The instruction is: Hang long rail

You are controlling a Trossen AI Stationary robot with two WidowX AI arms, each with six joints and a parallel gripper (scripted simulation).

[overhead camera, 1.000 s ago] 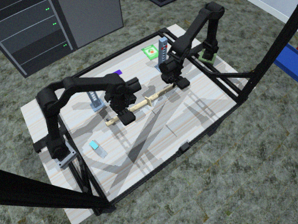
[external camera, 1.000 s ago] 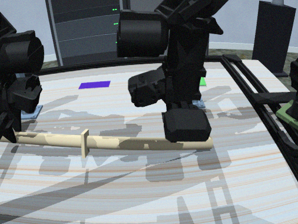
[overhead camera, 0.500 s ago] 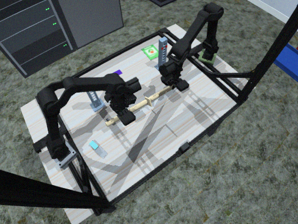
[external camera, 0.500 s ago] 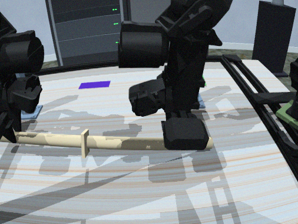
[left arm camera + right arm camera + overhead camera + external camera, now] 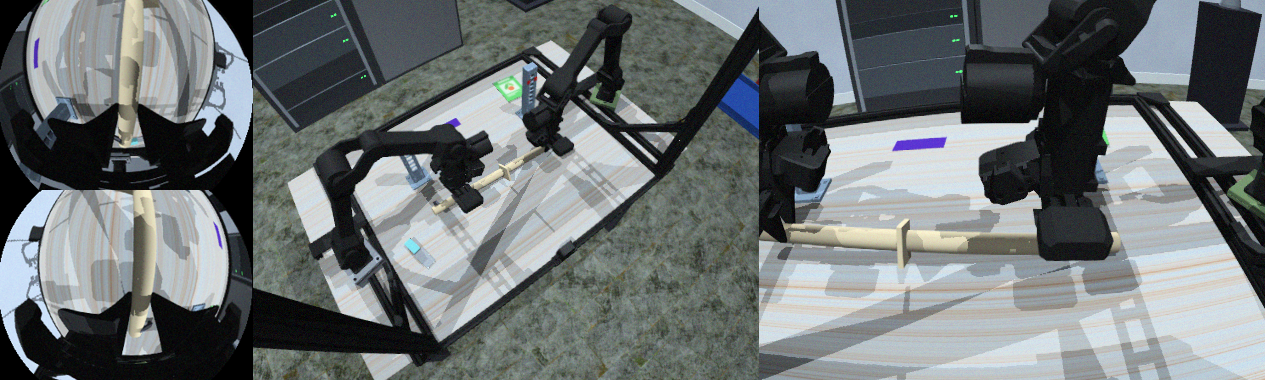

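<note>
One long rail of pale cream material [image 5: 488, 180] [image 5: 934, 240] [image 5: 131, 55] [image 5: 144, 254], round and slender, lies across the middle of the table, unhung, running from 8 o'clock to 2 o'clock in the top view. A flat, pale upright plate [image 5: 505, 172] [image 5: 903, 243] crosses it midway, and grey shadows mottle its length. In the right wrist view, a small dark hook [image 5: 147, 326] shows by one end. The left gripper [image 5: 460, 194] [image 5: 781, 232] [image 5: 127, 106] pinches the rail toward its 8 o'clock end; the right gripper [image 5: 549, 149] [image 5: 1074, 237] [image 5: 141, 295] pinches it toward the 2 o'clock end.

From the plate, one blue-grey slotted post [image 5: 414, 172] stands at 9 o'clock, partly hidden; another, red-marked blue-grey post [image 5: 529, 90] rises near 1 o'clock. The pale wood-grained table [image 5: 573, 200] also bears a turquoise block [image 5: 412, 245] at 8 o'clock, a flat purple rectangle [image 5: 454, 122] between 10 and 11, and a green-bordered square [image 5: 509, 88] at 12. Beyond, toward 10 o'clock, a dark rack cabinet [image 5: 360, 52] with green lights stands on a mottled grey-green floor [image 5: 653, 280].
</note>
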